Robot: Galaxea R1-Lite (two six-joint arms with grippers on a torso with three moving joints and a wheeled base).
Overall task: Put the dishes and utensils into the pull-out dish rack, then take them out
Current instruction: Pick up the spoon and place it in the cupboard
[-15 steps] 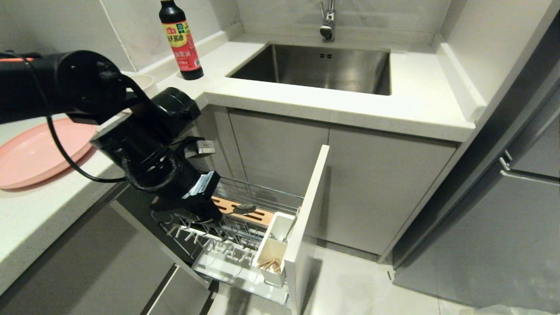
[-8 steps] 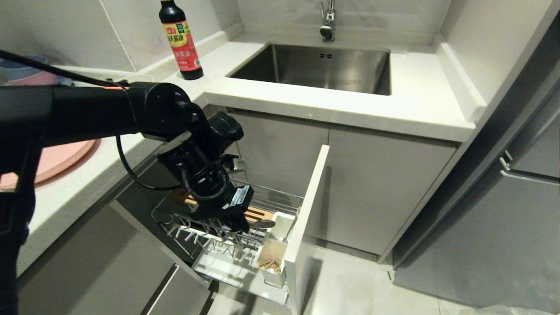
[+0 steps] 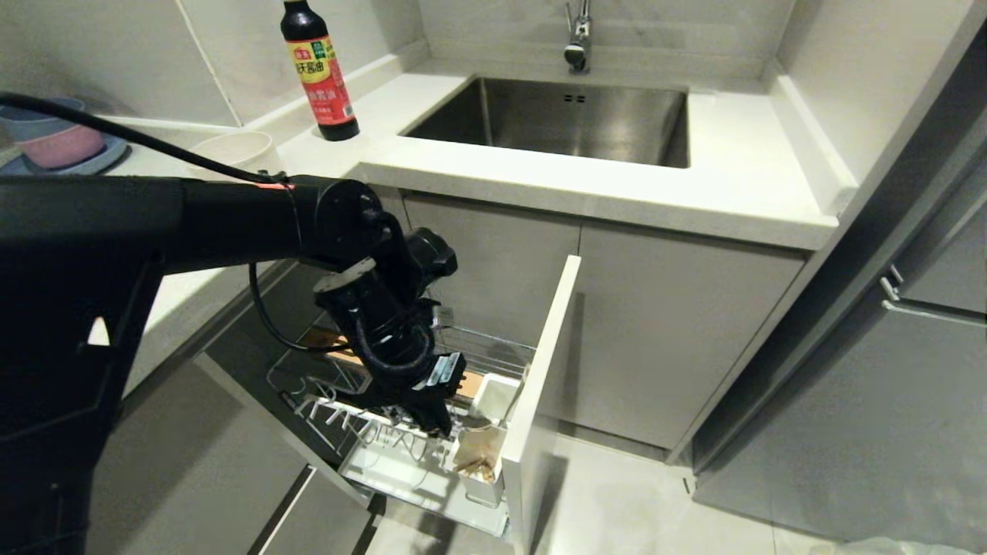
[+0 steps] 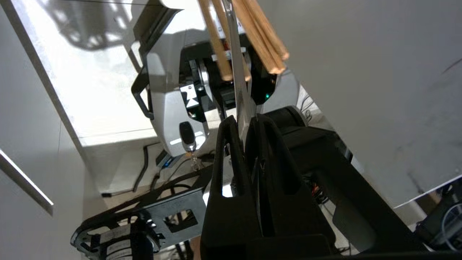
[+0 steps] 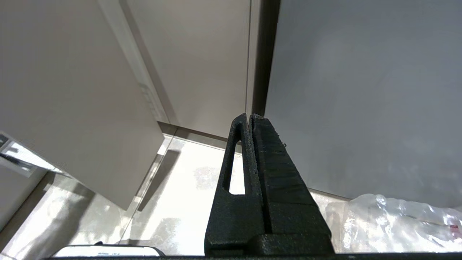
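Observation:
The pull-out dish rack [image 3: 493, 356] stands drawn out of the grey cabinet, its white utensil cup [image 3: 493, 395] at the front. Light wooden chopsticks [image 3: 473, 465] stand in the cup; they also show in the left wrist view [image 4: 260, 39]. My left gripper [image 3: 436, 422] points down at the cup's mouth, shut [image 4: 242, 121] on the slim silver spoon [image 4: 239, 90], whose handle runs from between the fingers toward the chopsticks. The cream bowl [image 3: 233, 148] sits on the counter at the left. My arm hides the pink plate. My right gripper [image 5: 249, 116] hangs shut and empty near the floor.
A soy sauce bottle [image 3: 318, 71] stands by the steel sink [image 3: 555, 119]. Stacked blue and pink bowls [image 3: 52, 140] sit on the counter at the far left. The rack's white front panel [image 3: 544, 378] stands right of the cup. Crumpled clear plastic [image 5: 393, 220] lies on the floor.
My left arm has moved a little to the right and down over the rack, carrying the spoon to the utensil cup. It now covers the pink plate.

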